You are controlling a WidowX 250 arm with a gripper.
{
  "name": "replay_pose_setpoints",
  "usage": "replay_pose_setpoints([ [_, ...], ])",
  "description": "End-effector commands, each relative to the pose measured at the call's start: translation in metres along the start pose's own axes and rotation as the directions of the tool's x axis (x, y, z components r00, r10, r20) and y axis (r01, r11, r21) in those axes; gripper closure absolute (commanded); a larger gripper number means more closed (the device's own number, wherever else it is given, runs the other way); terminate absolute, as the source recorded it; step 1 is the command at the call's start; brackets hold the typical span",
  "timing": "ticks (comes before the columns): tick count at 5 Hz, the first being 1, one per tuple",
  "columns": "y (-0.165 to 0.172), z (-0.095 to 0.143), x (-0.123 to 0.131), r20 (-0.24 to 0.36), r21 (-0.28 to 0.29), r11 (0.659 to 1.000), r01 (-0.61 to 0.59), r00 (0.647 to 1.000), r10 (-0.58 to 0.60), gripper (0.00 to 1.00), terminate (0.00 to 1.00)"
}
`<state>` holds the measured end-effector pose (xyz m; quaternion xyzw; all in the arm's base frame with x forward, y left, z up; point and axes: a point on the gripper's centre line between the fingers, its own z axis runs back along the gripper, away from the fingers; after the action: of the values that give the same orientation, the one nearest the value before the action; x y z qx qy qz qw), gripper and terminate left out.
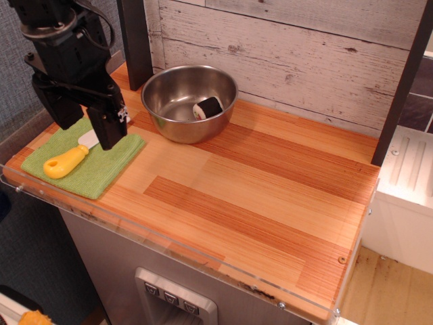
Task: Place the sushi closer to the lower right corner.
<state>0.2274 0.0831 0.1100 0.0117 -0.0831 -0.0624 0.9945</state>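
The striped orange-brown wooden desk [257,203] with clear acrylic edging fills most of the view, backed by a whitewashed plank wall [284,47]; its lower right corner [331,281] carries a small screw and lies bare, well apart from everything else. Over the far left of the desk hangs the black robot arm, whose black end effector [108,132] points down over the cloth; its fingers are wide open with nothing between them. Next in size, a round stainless-steel bowl [177,125] stands near the back edge, left of centre, just beside the arm. A flat green cloth [101,172] lies at the left edge, near the bowl but not touching it. On the cloth rests a utensil with a yellow plastic handle [64,162], its pale blade end running up under the end effector. Smallest is the sushi [207,108], a black-wrapped maki roll lying on its side inside the bowl, against the right inner wall; its long axis runs roughly left to right, with one white end facing left. The bowl's rim stands all around it, between it and the open desk.
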Motion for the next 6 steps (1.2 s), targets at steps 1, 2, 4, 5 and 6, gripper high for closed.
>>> replay_pose_setpoints([
  [1,0.0,0.0,0.0,0.0,0.0,1.0,0.0,1.0,0.0,0.0,0.0],
  [2,-0.004,-0.014,0.037,-0.005,0.002,1.0,-0.012,1.0,0.012,0.0,0.0],
  [4,-0.009,-0.033,0.119,0.021,0.035,0.999,-0.026,0.999,0.025,0.0,0.0],
  [5,-0.008,-0.041,0.14,0.027,0.062,0.998,-0.029,0.999,0.027,0.0,0.0],
  [6,-0.003,-0.047,0.145,0.024,0.07,0.996,-0.056,0.998,0.054,0.0,0.0],
])
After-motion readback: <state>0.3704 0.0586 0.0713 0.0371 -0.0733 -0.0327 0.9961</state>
